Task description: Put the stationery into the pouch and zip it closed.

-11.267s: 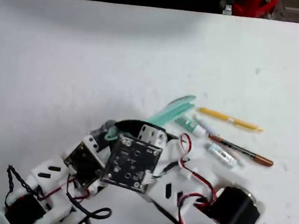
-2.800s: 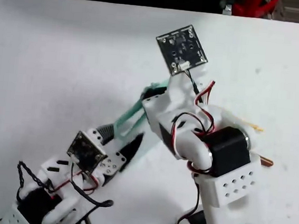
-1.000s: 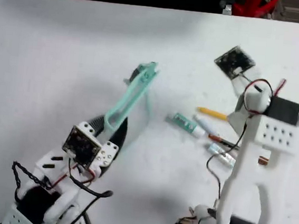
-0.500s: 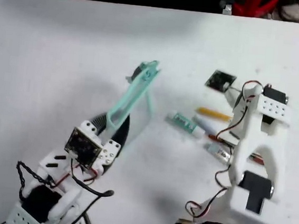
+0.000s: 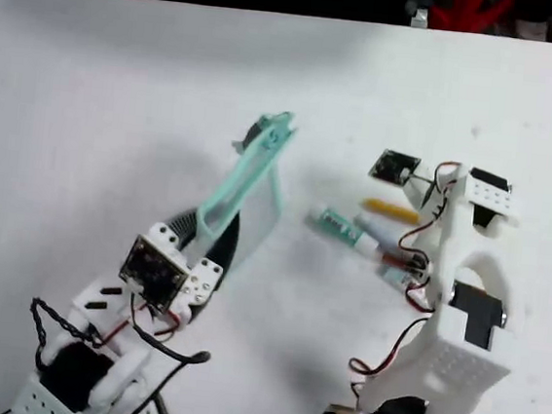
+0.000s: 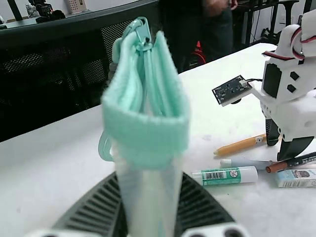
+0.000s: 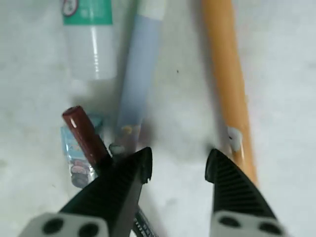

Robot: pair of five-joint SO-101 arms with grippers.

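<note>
High view: right arm point(image 5: 450, 331) bent over stationery point(image 5: 341, 227), jaws parted; left grips pouch point(image 5: 249, 180).

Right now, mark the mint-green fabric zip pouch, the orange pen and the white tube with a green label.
mint-green fabric zip pouch point(image 6: 147, 123), left wrist view, on its folded fabric end.
orange pen point(image 7: 223, 64), right wrist view, mid-barrel.
white tube with a green label point(image 6: 222, 176), left wrist view, on the label.
</note>
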